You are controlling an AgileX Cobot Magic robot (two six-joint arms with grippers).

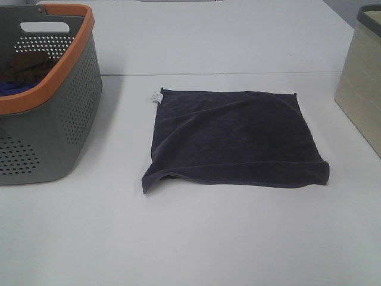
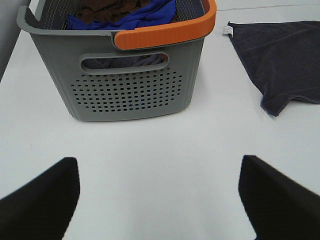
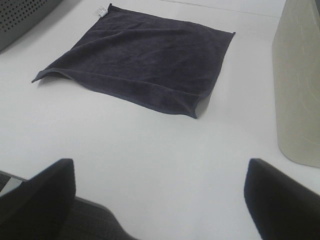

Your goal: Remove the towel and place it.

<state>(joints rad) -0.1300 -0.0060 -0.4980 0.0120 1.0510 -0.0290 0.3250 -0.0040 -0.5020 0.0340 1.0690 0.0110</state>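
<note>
Where the bench (image 1: 196,238) lies bare at its middle, we find the towel (image 1: 235,140) spread nearly flat, dark charcoal, with a small white tag (image 1: 156,96) at its far corner on the basket side. One near corner of the towel is lifted slightly off the surface, forming a shallow arch along the hem. We note a grey perforated basket (image 1: 56,128) with an orange rim standing to the left of the towel and apart from it, holding a blue cloth (image 2: 135,17) and a brown cloth (image 2: 107,6). A pale beige container (image 1: 363,95) stands at the right edge of the bench, also clear of the towel. We observe the left gripper (image 2: 160,200) above open bench in front of the basket, its jaws spread wide and holding nothing. The right gripper (image 3: 160,200) sits likewise over bare bench short of the towel's near edge, jaws spread and empty. Neither gripper touches the towel.
</note>
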